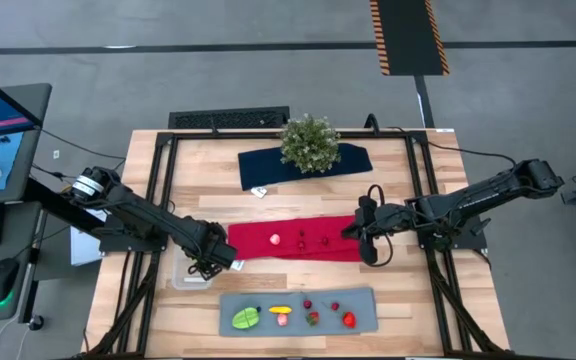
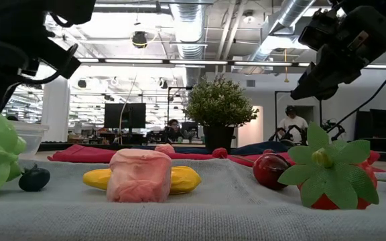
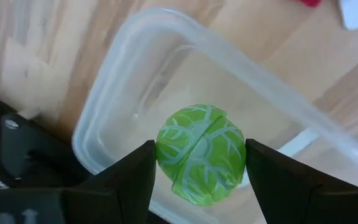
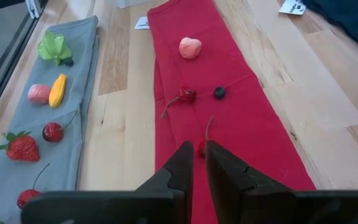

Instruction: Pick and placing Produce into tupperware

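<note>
A clear tupperware (image 1: 182, 279) (image 3: 166, 28) stands on the wood near the table's left edge. My left gripper (image 1: 209, 263) (image 3: 201, 177) is over it, pointing down, shut on a round green cabbage (image 3: 201, 163). More produce lies on the grey mat (image 1: 363, 300) at the near edge: a leafy green (image 1: 246, 318), a yellow piece (image 1: 280, 309), a pink piece, cherries, strawberries (image 1: 349, 320). On the red cloth (image 1: 258, 242) lie a pink piece (image 4: 190, 48), a cherry (image 4: 187, 95), a dark berry (image 4: 219, 92) and another cherry (image 4: 202, 148). My right gripper (image 1: 360, 238) (image 4: 199, 155) hovers over the cloth's right end, shut to a narrow slit, holding nothing. My left gripper pinches the cabbage by two opposite sides (image 3: 165, 163) between its two fingers (image 3: 132, 180). The fingers come from above, pointing down. The cabbage sits over the open inside of the tupperware; whether it touches the bottom I cannot tell.
A bushy potted plant (image 1: 309, 143) stands on a dark blue cloth (image 1: 353, 160) at the far side. A white card (image 1: 260, 190) lies beside that cloth. Black frame rails (image 1: 163, 190) run along both sides of the table. Bare wood lies between the red cloth and the mat.
</note>
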You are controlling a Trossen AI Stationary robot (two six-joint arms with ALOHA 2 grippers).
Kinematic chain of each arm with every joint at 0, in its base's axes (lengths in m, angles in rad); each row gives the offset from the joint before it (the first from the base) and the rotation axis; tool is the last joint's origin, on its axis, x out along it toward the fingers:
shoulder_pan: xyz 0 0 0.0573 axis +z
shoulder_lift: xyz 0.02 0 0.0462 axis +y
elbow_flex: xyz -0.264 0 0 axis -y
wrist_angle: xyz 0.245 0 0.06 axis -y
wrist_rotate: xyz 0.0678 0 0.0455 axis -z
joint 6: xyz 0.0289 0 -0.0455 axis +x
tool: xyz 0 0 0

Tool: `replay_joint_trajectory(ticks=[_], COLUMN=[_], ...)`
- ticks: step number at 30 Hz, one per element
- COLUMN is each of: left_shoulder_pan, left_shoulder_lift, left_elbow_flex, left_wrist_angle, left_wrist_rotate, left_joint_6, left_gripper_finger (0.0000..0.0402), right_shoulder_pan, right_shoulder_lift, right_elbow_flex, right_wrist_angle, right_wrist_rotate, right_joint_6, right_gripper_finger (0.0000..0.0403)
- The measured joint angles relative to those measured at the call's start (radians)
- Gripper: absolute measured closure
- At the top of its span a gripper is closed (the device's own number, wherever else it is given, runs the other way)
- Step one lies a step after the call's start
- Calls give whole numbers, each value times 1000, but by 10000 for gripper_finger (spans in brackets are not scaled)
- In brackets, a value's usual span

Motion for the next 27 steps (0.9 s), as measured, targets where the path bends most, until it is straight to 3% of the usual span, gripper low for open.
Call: replay_joint_trajectory(ticks=[5, 16, 21, 27], left_shoulder_pan=[0, 0, -5, -6], left_shoulder_lift=[0, 0, -5, -50], left_elbow_flex=[0, 0, 0, 19], left_wrist_angle=[37, 14, -79, -33], left_wrist_rotate=[12, 0, -69, -103], left_joint_6=[40, 43, 36, 36], left_gripper_finger=[167, 101, 99, 104], right_shoulder_pan=[0, 0, 0, 0], right_shoulder_lift=[0, 0, 0, 0], right_elbow_flex=[0, 0, 0, 0], right_wrist_angle=[3, 3, 3, 5], right_wrist_rotate=[0, 0, 0, 0], right_joint_6=[0, 0, 0, 0], right_gripper_finger=[337, 337, 337, 337])
